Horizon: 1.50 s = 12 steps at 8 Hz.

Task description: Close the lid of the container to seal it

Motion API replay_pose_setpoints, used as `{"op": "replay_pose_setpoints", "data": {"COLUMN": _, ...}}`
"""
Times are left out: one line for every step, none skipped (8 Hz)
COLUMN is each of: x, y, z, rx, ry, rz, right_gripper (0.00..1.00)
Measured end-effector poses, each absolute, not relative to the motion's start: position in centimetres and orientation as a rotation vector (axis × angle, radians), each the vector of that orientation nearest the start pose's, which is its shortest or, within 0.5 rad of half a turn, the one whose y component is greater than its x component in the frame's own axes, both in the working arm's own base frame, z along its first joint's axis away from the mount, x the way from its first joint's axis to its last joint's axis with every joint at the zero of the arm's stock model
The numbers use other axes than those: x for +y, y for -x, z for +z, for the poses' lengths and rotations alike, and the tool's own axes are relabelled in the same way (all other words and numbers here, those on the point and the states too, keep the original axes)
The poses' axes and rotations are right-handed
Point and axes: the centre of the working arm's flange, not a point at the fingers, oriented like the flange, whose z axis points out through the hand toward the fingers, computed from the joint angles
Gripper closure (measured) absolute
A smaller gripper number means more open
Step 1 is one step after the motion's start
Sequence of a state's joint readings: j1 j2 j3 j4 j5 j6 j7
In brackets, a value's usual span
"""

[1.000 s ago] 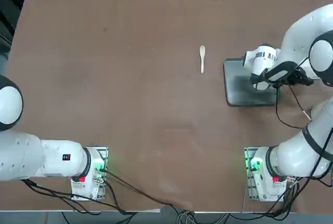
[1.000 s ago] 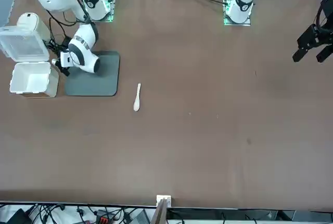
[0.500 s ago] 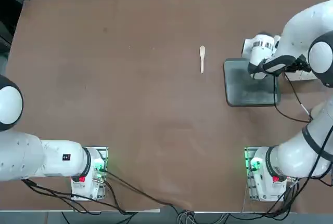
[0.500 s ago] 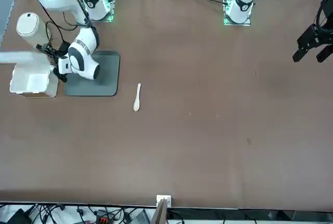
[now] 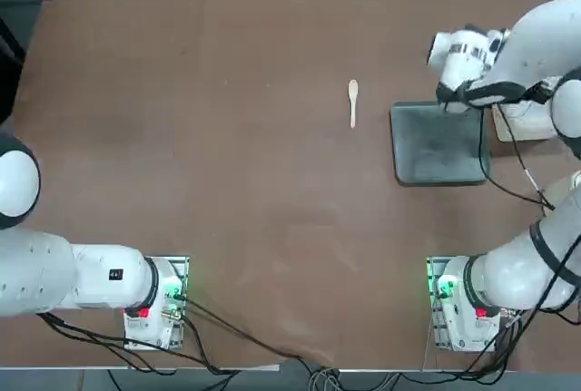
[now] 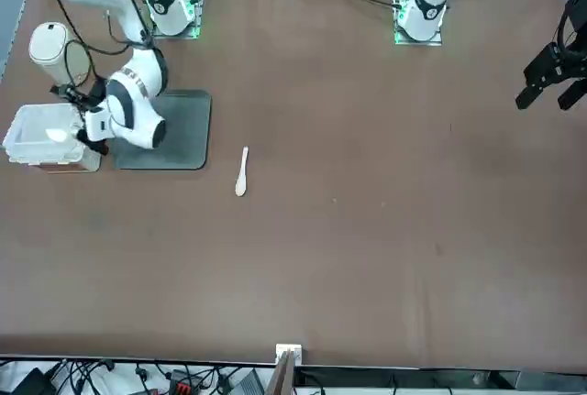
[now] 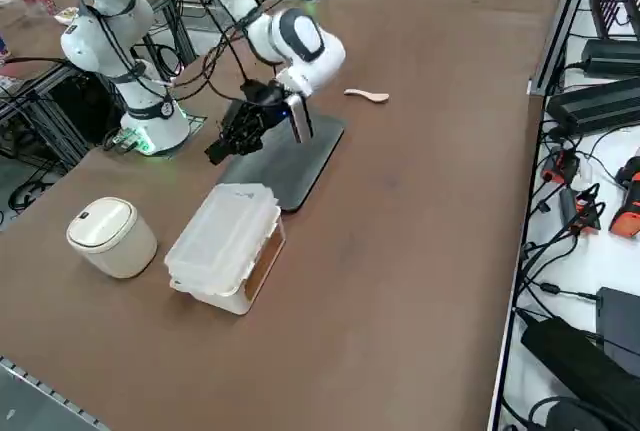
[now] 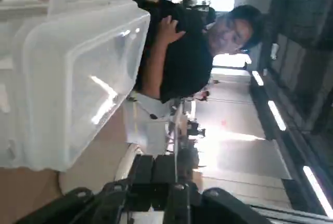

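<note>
The container point(image 7: 240, 276) is a small translucent white box standing at the table's right edge, beside the grey tray. Its lid point(image 7: 222, 229) lies down flat on top of it; I cannot tell whether it is snapped tight. The front view shows the same closed-looking box point(image 6: 44, 134). My right gripper point(image 7: 218, 149) hovers just past the box's hinge side, a little above it and not touching, its fingers shut on nothing. In the right wrist view the shut fingers point(image 8: 158, 159) point past the lid point(image 8: 78, 78).
A dark grey flat tray point(image 5: 436, 151) lies left of the box. A small spoon point(image 5: 353, 101) rests further left. A round cream-white vessel point(image 7: 110, 236) stands near the box on the robot's side. A person in black point(image 8: 182, 52) shows beyond the table.
The lid swung from standing open down onto the box. My right gripper moved towards the table's far side with it, staying shut.
</note>
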State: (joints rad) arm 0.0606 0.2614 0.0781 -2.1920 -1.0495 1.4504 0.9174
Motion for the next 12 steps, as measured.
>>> {"op": "replay_pose_setpoints", "data": {"x": -3.9, "y": -48.9, "z": 31.7, "rx": -0.295, "ry": -1.944, "rz": -0.296, "right_gripper": 0.98}}
{"op": "replay_pose_setpoints", "data": {"x": -4.8, "y": -49.3, "z": 35.1, "rx": -0.316, "ry": -2.067, "rz": -0.293, "right_gripper": 0.98}}
{"op": "replay_pose_setpoints", "data": {"x": -6.1, "y": -49.8, "z": 37.8, "rx": -0.323, "ry": -2.185, "rz": -0.29, "right_gripper": 0.98}}
{"op": "replay_pose_setpoints", "data": {"x": -7.8, "y": -50.4, "z": 39.9, "rx": -0.309, "ry": -2.289, "rz": -0.279, "right_gripper": 0.98}}
{"op": "replay_pose_setpoints", "data": {"x": -9.7, "y": -50.8, "z": 41.4, "rx": -0.279, "ry": -2.384, "rz": -0.258, "right_gripper": 0.98}}
{"op": "replay_pose_setpoints", "data": {"x": -11.9, "y": -51.1, "z": 42.3, "rx": -0.241, "ry": -2.474, "rz": -0.229, "right_gripper": 0.98}}
{"op": "replay_pose_setpoints", "data": {"x": -13.8, "y": -51.2, "z": 42.6, "rx": -0.192, "ry": -2.554, "rz": -0.197, "right_gripper": 0.98}}
{"op": "replay_pose_setpoints", "data": {"x": -15.6, "y": -51.4, "z": 42.7, "rx": -0.134, "ry": -2.637, "rz": -0.16, "right_gripper": 0.98}}
{"op": "replay_pose_setpoints", "data": {"x": -17.2, "y": -51.5, "z": 42.8, "rx": -0.078, "ry": -2.708, "rz": -0.12, "right_gripper": 0.98}}
{"op": "replay_pose_setpoints", "data": {"x": -18.8, "y": -51.5, "z": 42.7, "rx": -0.034, "ry": -2.762, "rz": -0.076, "right_gripper": 0.98}}
{"op": "replay_pose_setpoints", "data": {"x": -20.4, "y": -51.5, "z": 42.1, "rx": -0.001, "ry": -2.808, "rz": -0.039, "right_gripper": 0.98}}
{"op": "replay_pose_setpoints", "data": {"x": -22.0, "y": -51.5, "z": 41.1, "rx": 0.034, "ry": -2.845, "rz": -0.011, "right_gripper": 0.98}}
